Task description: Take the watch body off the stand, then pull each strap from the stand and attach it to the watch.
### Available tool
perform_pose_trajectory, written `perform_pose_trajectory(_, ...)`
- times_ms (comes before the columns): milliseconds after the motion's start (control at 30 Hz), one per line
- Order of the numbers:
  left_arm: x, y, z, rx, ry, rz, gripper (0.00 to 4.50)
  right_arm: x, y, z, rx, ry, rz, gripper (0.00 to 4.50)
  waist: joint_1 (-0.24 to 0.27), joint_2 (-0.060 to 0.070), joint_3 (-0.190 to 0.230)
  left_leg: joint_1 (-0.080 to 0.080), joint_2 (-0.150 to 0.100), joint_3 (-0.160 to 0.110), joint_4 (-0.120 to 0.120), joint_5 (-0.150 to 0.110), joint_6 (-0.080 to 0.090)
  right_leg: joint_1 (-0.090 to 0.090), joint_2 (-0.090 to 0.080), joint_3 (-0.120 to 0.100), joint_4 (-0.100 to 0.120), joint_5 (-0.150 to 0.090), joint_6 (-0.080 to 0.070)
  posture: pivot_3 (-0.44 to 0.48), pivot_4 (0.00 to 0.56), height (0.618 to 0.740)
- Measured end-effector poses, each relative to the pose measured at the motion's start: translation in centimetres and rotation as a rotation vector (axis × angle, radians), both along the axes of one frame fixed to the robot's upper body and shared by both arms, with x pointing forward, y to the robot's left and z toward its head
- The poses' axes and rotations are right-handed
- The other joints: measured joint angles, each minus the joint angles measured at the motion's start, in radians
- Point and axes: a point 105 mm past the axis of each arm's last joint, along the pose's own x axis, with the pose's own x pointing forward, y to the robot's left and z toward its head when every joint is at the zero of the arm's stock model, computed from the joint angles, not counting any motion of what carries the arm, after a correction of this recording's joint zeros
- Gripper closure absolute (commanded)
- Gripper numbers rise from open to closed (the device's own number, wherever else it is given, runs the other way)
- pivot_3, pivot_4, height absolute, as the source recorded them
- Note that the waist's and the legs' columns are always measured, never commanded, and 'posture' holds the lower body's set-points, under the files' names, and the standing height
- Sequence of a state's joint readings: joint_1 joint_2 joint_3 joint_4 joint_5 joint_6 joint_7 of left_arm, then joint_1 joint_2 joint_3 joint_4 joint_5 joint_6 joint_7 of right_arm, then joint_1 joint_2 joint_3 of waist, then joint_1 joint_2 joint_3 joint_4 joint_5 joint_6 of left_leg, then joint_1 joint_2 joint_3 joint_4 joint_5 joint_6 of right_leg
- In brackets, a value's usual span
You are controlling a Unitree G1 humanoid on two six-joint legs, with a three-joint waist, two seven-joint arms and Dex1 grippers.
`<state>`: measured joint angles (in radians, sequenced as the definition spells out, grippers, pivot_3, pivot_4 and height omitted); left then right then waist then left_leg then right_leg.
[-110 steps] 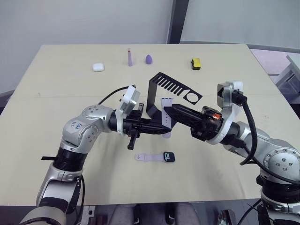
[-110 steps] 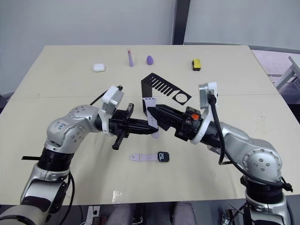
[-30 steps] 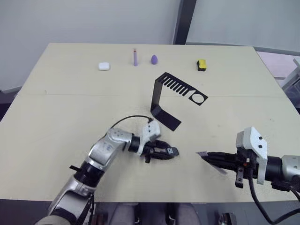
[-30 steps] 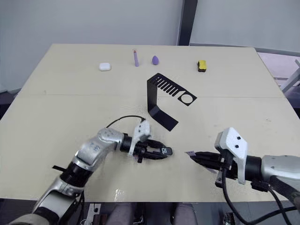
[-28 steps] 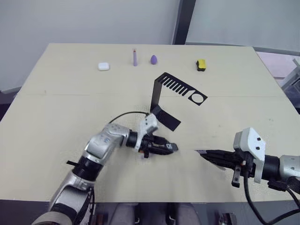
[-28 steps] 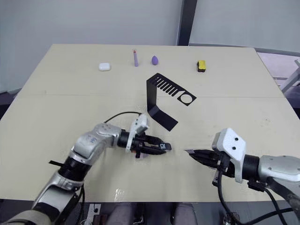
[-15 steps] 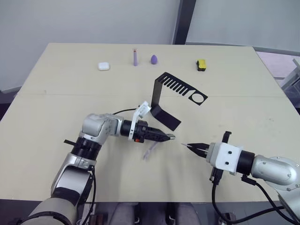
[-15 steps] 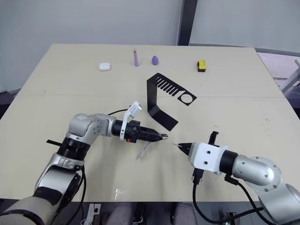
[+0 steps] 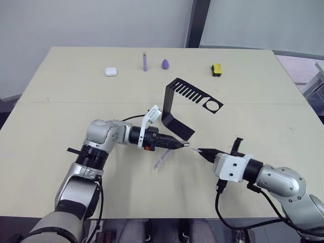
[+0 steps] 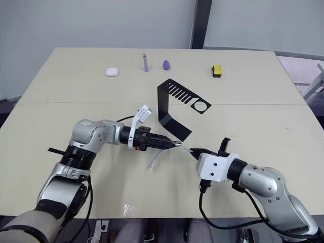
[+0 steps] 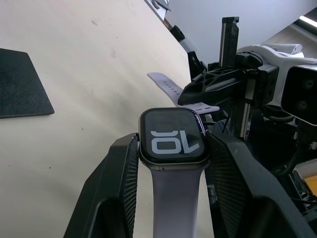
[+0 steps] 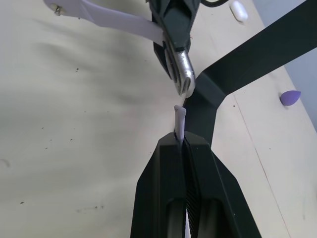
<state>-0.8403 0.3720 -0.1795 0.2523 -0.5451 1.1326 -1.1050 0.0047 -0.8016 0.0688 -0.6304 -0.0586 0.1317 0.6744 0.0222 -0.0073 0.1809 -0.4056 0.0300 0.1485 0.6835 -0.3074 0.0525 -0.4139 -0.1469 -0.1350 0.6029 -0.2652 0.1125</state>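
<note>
One strap left: the second strap must slide straight into the free slot of the watch body, ends kept level.
Right end effector: closed on this strap, tip just beside the body, above the surface's near middle.
Left end effector: clamps the body; first strap hangs attached.
Stand: bare, further back.

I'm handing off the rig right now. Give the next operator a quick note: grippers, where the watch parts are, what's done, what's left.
Left gripper: shut on the watch body, first strap already attached and hanging below.
Right gripper: shut on the second strap, its tip just short of the watch body's free edge.
Stand: on the table, nothing on it.
Done: body off, both straps pulled, one fitted.
Left: slide the second strap in.
</note>
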Motion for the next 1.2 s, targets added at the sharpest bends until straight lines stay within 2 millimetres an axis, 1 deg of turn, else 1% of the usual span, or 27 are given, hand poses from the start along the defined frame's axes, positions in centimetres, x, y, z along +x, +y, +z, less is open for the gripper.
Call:
perform_pose_trajectory(433, 0.35, -0.27, -0.01, 0.002, -0.030, 0.025, 2.89, 0.25, 0.30, 0.56, 0.020, -0.015, 0.007, 4.50, -0.001, 0.000, 0.000, 0.000, 0.000, 0.000, 0.000, 0.000, 0.000, 0.000, 0.000, 0.000, 0.001, 0.000, 0.000, 0.000, 0.150, 0.740)
perform_pose_trajectory(1200, 0.24, -0.67, -0.08, -0.005, -0.037, 0.023, 2.89, 0.51, 0.09, 0.64, 0.028, -0.004, -0.010, 4.50, -0.001, 0.000, 0.000, 0.000, 0.000, 0.000, 0.000, 0.000, 0.000, 0.000, 0.000, 0.000, 0.002, 0.000, 0.000, 0.000, 0.150, 0.740)
